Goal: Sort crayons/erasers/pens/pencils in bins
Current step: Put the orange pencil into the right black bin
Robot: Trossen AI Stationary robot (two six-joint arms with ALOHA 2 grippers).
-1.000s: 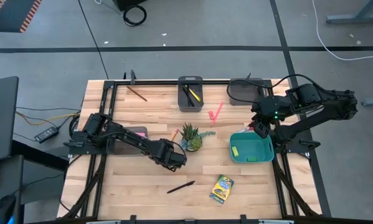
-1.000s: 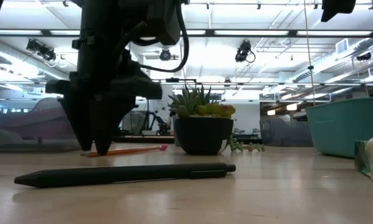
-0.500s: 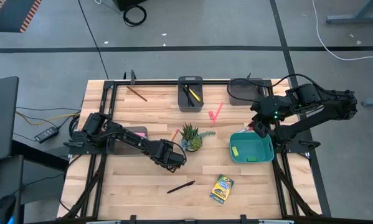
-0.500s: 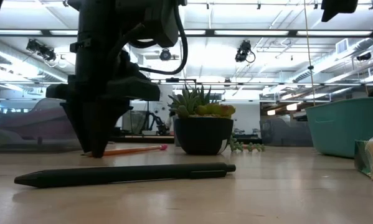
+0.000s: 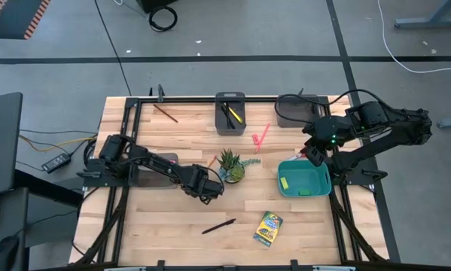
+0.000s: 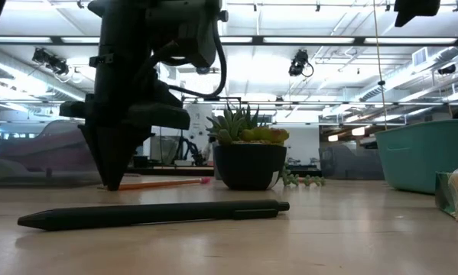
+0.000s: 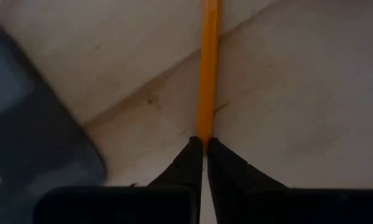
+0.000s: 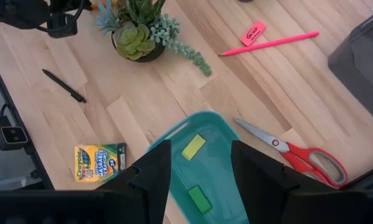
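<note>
My left end effector [image 7: 204, 144] is down on the bench [image 5: 165, 218] just left of the plant [image 5: 230, 165], its fingers pressed together on the end of the orange pencil [image 7: 207, 68], which lies flat on the wood and runs away from the fingertips. My right end effector [image 8: 200, 163] hangs spread and empty above the teal bin [image 5: 303, 181] at the bench's right side; that bin holds a yellow eraser [image 8: 193, 146] and a green eraser [image 8: 199, 199]. Red scissors [image 8: 295, 151] lie beside it. A pink pencil [image 8: 270, 43] and a pink eraser [image 8: 253, 33] lie behind the plant. The dark bin [image 5: 230, 113] at the back holds pens. A black pen [image 5: 218, 226] and the crayons [image 5: 268, 228] lie near the front edge.
</note>
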